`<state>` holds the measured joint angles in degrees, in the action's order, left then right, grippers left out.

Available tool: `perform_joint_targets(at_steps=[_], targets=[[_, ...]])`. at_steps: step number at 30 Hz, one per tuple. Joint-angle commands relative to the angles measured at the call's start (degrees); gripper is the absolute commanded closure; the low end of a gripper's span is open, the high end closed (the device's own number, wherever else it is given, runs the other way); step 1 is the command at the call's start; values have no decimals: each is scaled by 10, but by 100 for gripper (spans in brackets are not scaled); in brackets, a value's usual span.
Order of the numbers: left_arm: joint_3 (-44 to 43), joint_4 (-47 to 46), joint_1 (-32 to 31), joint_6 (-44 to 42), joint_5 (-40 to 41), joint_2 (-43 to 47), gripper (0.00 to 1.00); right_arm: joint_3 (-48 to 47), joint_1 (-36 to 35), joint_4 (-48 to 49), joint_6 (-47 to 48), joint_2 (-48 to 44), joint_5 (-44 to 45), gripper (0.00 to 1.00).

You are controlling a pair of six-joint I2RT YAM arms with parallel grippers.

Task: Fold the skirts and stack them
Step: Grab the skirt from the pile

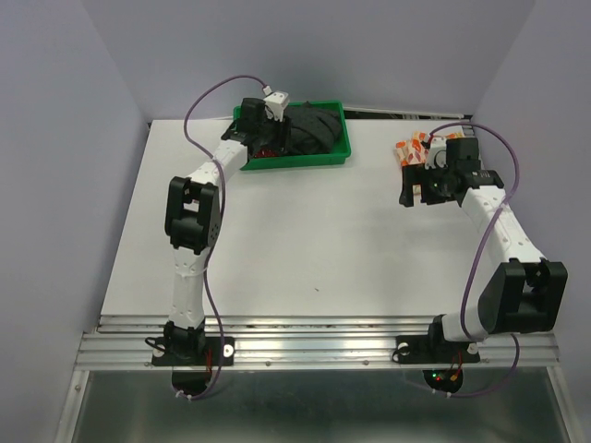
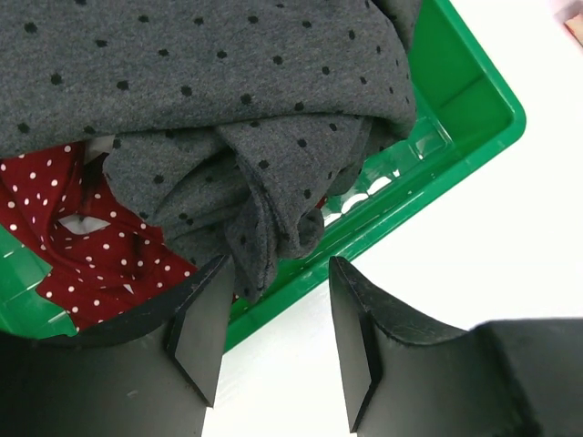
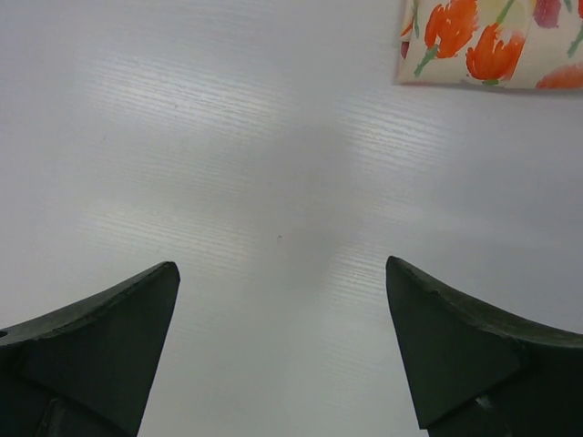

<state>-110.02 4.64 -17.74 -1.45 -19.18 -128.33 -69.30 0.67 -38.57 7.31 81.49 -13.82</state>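
Note:
The charcoal-grey skirt, which shows small dark dots in the left wrist view, lies bunched in the green tray. The dark red dotted skirt lies under it at the tray's left end. My left gripper is open and empty. It hangs over the tray's front rim, close to a hanging fold of grey cloth. The folded orange-and-white skirt lies at the back right and also shows in the right wrist view. My right gripper is open and empty over bare table, just in front of that skirt.
The white table ends at a metal rail along the near edge. Grey walls close in the back and both sides. Purple cables loop above both arms.

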Motion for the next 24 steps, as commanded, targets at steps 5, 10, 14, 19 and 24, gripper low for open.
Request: perform_joint_targets(at_steps=[5, 10, 14, 19, 24], targets=[[9, -10, 3, -35, -38, 37, 47, -24, 0, 7, 4, 7, 0, 0], [-3, -1, 5, -35, -31, 25, 55, -25, 0, 7, 6, 8, 4, 0], [-26, 8, 5, -38, -17, 8, 56, -22, 0, 7, 5, 9, 0, 0], [-56, 22, 5, -46, 1, -23, 56, -22, 0, 9, 6, 11, 3, 0], [-80, 22, 4, -48, 12, -47, 58, -21, 0, 9, 7, 12, 5, 0]])
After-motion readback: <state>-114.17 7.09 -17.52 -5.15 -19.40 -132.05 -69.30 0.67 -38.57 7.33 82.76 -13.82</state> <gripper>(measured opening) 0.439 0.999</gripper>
